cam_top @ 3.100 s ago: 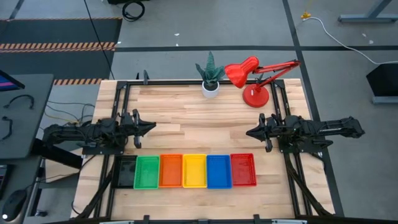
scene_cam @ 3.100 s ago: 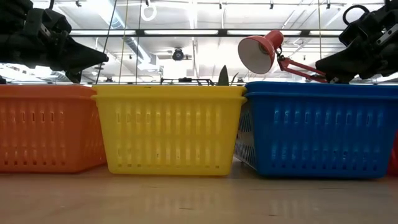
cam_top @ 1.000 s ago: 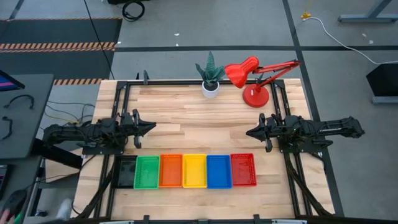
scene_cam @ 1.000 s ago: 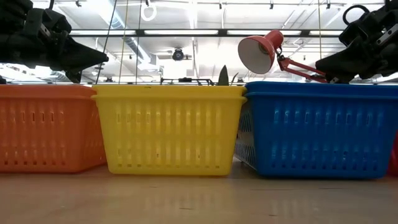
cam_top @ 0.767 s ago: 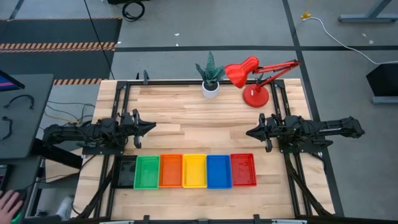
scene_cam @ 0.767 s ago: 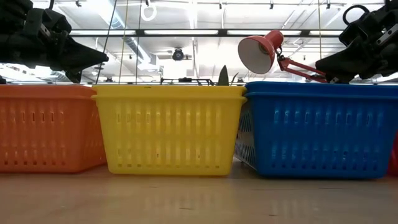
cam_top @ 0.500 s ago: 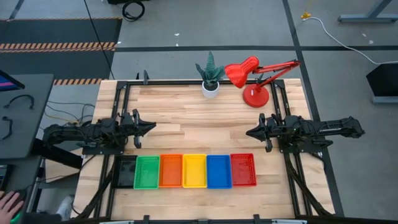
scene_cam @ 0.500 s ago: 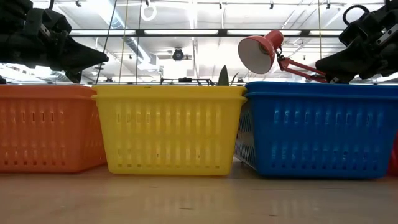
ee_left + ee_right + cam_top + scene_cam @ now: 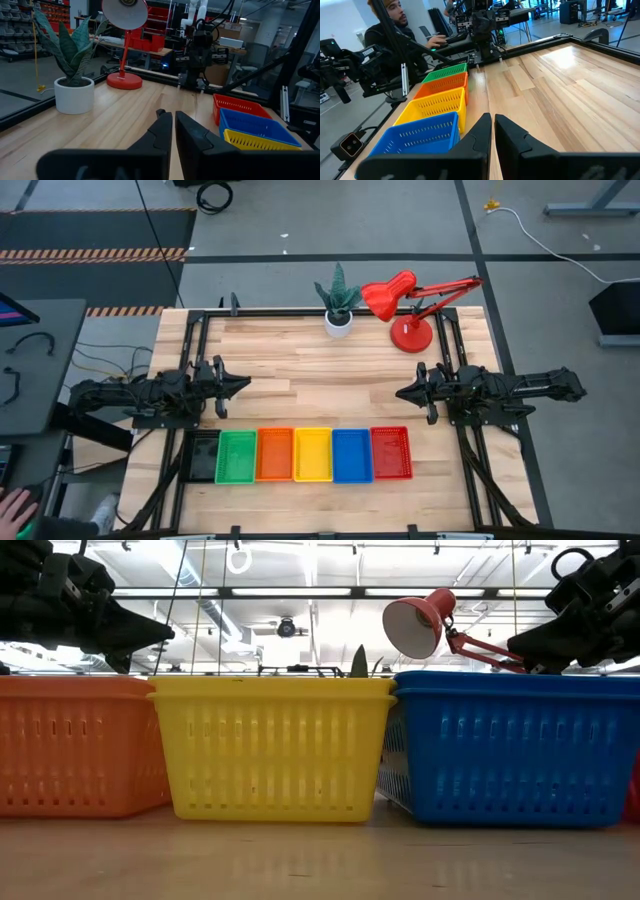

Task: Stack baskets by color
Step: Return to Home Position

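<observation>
Lower part of the high view: the baskets sit in one row along the near edge of the counter point(image 9: 320, 370), packed side by side. Left to right in frame they are the black basket point(image 9: 204, 456), green basket point(image 9: 236, 456), orange basket point(image 9: 274, 455), yellow basket point(image 9: 312, 455), blue basket point(image 9: 351, 455) and red basket point(image 9: 391, 453). In the low view the yellow and blue ones each show a single rim. Mid frame, behind the row: left claw point(image 9: 246, 383) at frame left and right claw point(image 9: 399, 392) at frame right, both over bare wood, well apart, tips pointing toward each other. Left wrist view: fingers brought together with only a thin slit between, nothing held. Right wrist view: same, closed on nothing. Upper centre, at the far edge of the counter: potted plant point(image 9: 338, 305), with the red lamp point(image 9: 410, 332) just beside it to frame right. Lower left corner, off the counter: a person's hand point(image 9: 12, 505).
</observation>
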